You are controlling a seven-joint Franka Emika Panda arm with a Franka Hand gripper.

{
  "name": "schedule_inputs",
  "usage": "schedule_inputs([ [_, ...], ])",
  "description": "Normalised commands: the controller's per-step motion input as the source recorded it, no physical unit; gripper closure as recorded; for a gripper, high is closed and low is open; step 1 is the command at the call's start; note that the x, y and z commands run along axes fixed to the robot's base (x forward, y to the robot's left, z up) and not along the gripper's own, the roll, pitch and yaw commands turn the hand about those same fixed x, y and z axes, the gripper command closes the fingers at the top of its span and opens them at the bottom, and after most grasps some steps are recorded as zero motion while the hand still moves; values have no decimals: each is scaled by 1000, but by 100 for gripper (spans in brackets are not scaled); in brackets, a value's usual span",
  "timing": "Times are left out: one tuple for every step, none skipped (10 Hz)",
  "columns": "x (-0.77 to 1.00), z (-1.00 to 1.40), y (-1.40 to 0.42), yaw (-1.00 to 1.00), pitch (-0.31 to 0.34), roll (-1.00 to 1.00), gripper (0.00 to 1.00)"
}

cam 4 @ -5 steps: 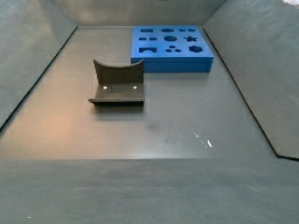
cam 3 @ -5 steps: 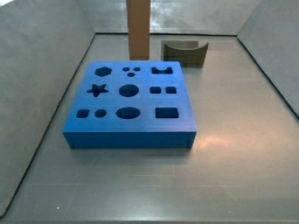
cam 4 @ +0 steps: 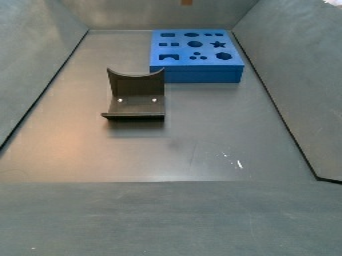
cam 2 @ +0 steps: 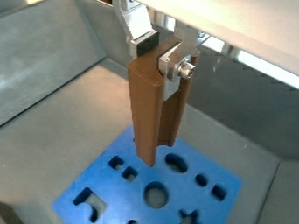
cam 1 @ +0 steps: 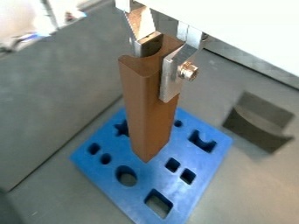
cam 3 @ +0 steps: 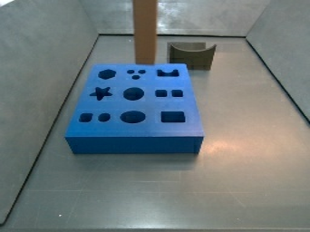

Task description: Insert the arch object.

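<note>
Holding the arch (cam 1: 149,109) by its top end, my jaws are closed on it, silver fingers (cam 1: 174,70) flat against its sides, gripper (cam 2: 158,54) high above the board (cam 3: 136,109). The arch hangs clear of the board, long axis vertical, lower end pointing down at the cut-outs. I can't tell which hole lies beneath it. My worry: descending off-line would jam that end on the board's face, or twist the bar in my grip. The grey scoop (cam 4: 134,95) sits apart on the table (cam 4: 187,150).
</note>
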Motion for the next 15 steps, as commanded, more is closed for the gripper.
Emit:
schedule_inputs([
  [369, -437, 294, -671, 0, 77, 100],
  [374, -417, 309, -660, 0, 64, 100],
  [354, -349, 151, -817, 0, 74, 100],
  [186, -277, 137, -929, 0, 4, 100],
  [86, -143, 86, -969, 0, 19, 100],
  [66, -271, 143, -869, 26, 91, 100],
  [123, -229, 257, -789, 11, 20, 100],
  [57, -134, 463, -580, 0, 0, 100],
  [11, -97, 609, -423, 0, 0, 100],
  [0, -134, 657, -377, 0, 0, 100],
  [0, -254, 617, -414, 9, 16, 100],
  [20, -317, 571, -451, 50, 53, 100],
  [103, -129, 283, -774, 0, 0, 100],
  [37, -29, 23, -1000, 0, 0, 100],
  [29, -31, 23, -1000, 0, 0, 100],
])
